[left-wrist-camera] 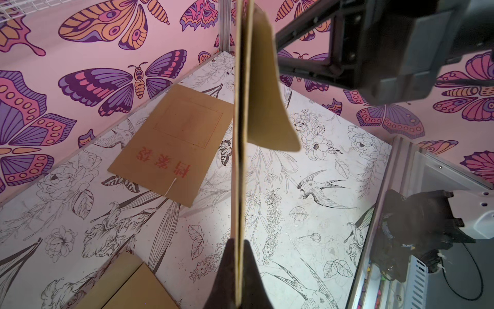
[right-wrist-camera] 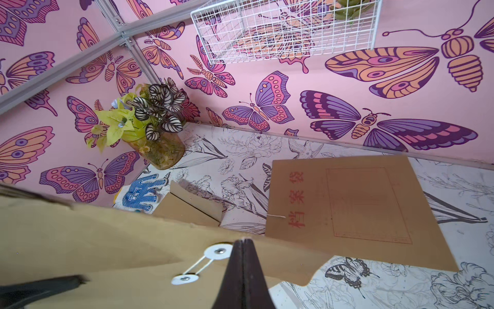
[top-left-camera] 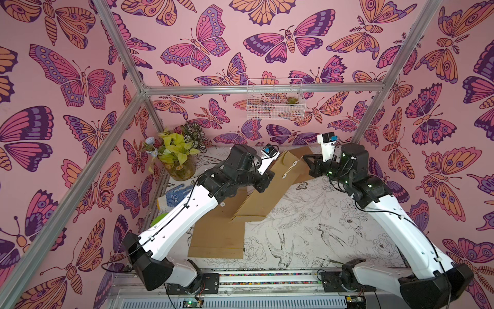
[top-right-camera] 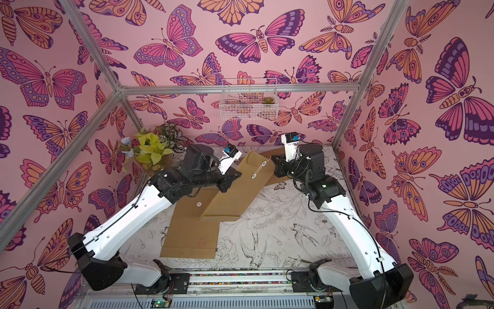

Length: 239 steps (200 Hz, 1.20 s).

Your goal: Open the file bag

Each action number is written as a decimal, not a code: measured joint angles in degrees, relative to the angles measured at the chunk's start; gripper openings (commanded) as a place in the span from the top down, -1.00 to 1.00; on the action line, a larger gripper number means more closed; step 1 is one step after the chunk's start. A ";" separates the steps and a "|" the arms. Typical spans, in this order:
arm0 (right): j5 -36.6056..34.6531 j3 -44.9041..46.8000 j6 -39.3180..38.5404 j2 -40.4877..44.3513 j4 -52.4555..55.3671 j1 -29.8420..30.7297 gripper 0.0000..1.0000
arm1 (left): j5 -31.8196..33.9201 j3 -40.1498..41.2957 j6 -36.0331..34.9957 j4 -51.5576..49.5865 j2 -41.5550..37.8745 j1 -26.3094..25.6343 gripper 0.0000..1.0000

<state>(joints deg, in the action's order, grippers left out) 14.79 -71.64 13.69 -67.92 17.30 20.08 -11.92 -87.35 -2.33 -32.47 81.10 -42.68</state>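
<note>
Floral-print table, butterfly-papered walls

Floral table: file bags, glove, vase.

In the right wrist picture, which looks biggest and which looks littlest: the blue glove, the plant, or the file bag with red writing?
1. file bag with red writing
2. plant
3. blue glove
The bag seems nearer the camera, so real sizes may differ.

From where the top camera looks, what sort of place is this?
Probably a robot test booth, not a home or office: a metal frame carries butterfly wallpaper, and the left arm and right arm stand on a rail at the edge of the table.
</note>
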 measured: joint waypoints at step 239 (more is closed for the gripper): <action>13.44 0.00 -3.43 4.31 -3.85 -0.22 1.00 | -4.79 34.29 2.82 56.74 -5.18 0.00 1.00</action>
<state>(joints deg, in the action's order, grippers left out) 28.23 -71.64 10.26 -63.61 13.45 19.86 -16.71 -53.06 0.49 24.27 75.92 -42.68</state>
